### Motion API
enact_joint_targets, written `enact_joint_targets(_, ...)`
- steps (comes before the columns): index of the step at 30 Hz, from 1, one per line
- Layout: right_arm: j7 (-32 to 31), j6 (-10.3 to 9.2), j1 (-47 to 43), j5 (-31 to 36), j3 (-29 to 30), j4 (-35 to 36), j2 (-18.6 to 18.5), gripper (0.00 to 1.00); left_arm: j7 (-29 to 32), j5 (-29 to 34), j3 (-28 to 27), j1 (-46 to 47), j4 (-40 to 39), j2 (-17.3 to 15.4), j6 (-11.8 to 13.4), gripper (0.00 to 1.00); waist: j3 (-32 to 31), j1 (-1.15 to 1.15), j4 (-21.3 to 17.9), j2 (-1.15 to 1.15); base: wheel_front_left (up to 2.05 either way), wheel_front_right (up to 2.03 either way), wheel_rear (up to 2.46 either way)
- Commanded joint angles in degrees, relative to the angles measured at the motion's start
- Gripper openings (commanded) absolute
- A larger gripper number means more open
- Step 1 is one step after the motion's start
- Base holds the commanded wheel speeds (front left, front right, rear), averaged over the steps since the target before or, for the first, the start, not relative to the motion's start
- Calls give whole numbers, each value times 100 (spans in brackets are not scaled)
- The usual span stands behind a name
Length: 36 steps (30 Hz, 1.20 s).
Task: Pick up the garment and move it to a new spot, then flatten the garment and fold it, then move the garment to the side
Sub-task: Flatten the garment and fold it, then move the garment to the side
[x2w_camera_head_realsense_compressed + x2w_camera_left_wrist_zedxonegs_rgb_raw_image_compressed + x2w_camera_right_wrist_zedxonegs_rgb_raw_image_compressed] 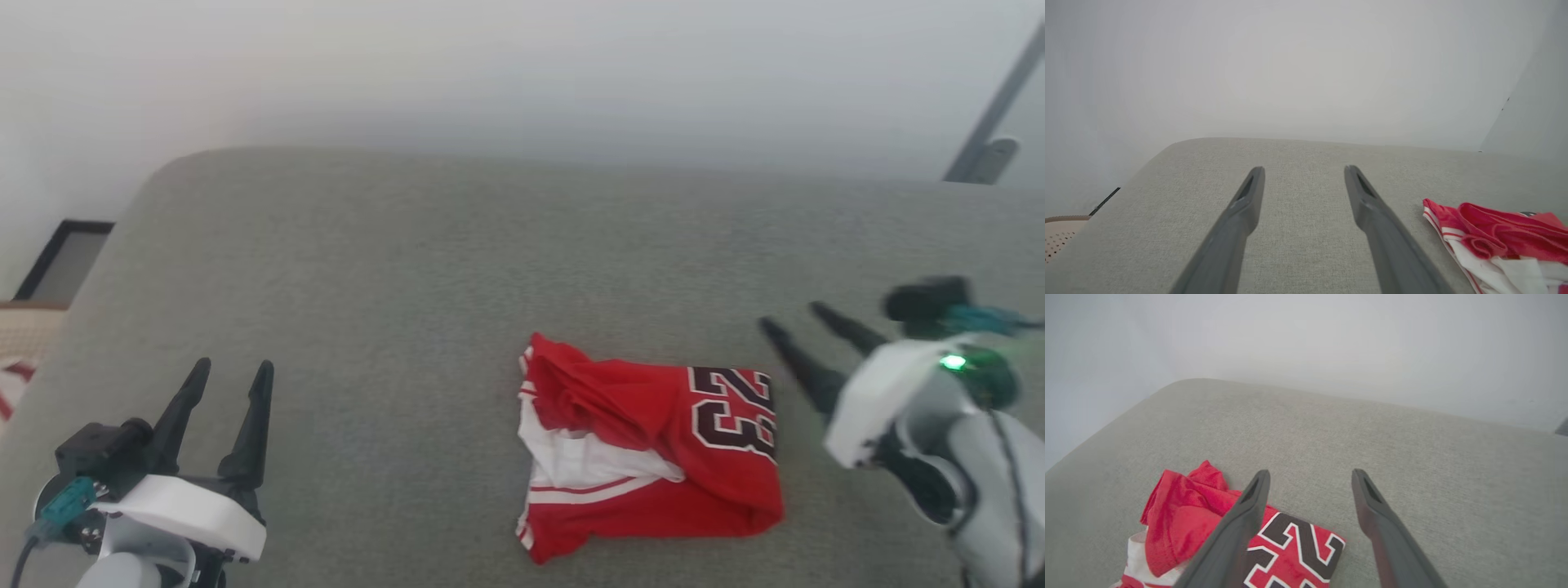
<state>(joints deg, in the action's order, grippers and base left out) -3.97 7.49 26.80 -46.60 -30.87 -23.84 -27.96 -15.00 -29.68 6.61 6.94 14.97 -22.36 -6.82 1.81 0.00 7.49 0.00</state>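
Both are gaping empty: right gripper [790,315] hovering, folded shirt [653,449] lying just to its left, left gripper [234,365] idling. Best lifting clear, no snagging.

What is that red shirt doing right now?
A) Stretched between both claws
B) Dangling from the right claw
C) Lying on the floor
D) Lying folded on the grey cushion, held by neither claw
D: the shirt lies on the cushion, and the left gripper and right gripper are both open, holding nothing.
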Motion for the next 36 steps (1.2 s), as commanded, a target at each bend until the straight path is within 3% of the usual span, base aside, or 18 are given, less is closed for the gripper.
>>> enact_joint_targets(1, 112, -1, -106, 56, 76, 28, -28, 100, -20, 43, -33, -62, -23, -7, 23, 100, -37, 0, -107, 0, 0, 0, 0)
enact_joint_targets(14, 1598, -1, -1581, 829, 1812, 517, -89, 100, -20, 144, -448, -545, -184, -93, 95, 100, -262, 0, -658, 0, 0, 0, 0)
enact_joint_targets(24, 1773, -1, -2474, 1329, 2776, 998, 423, 100, -20, 242, -775, -740, -312, 10, 92, 100, -315, 0, -778, 0, 0, 0, 0)
enact_joint_targets(36, 1771, -1, -2979, 1605, 3260, 1376, 717, 100, -20, 426, -913, -890, -395, 106, 22, 100, -318, 0, -720, 0, 0, 0, 0)
